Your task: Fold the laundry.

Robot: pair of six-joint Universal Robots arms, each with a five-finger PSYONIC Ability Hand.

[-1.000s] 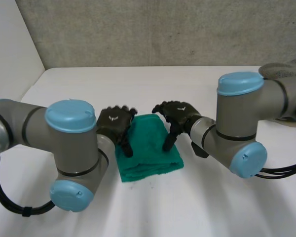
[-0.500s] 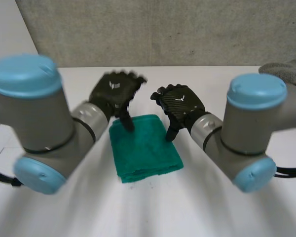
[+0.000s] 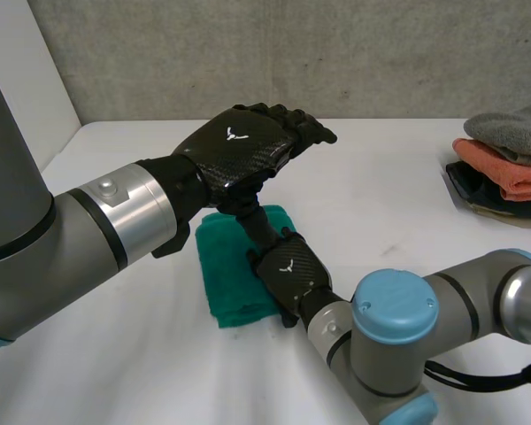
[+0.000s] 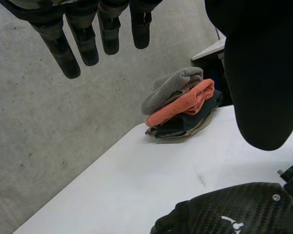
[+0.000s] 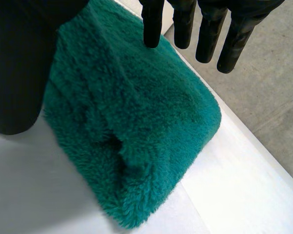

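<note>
A folded green towel [image 3: 221, 266] lies flat on the white table [image 3: 407, 204]. My left hand [image 3: 239, 150] is raised above the towel's far edge, fingers straight and spread, holding nothing; its fingers [image 4: 85, 41] and thumb hang free in the left wrist view. My right hand [image 3: 288, 270] is low over the towel's right side, open. In the right wrist view the towel [image 5: 136, 122] lies under that hand, whose straight fingers [image 5: 209, 34] hover above the cloth without gripping it. The back of the right hand [image 4: 234, 214] shows below my left hand.
A stack of folded laundry [image 3: 504, 164], grey on orange on dark pieces, sits at the table's far right edge; it also appears in the left wrist view as a stack [image 4: 183, 105]. A grey wall stands behind the table.
The left hand has lifted off the towel and risen toward the camera. The right arm has swung low and back toward the camera, bringing its hand over the towel's right side.
</note>
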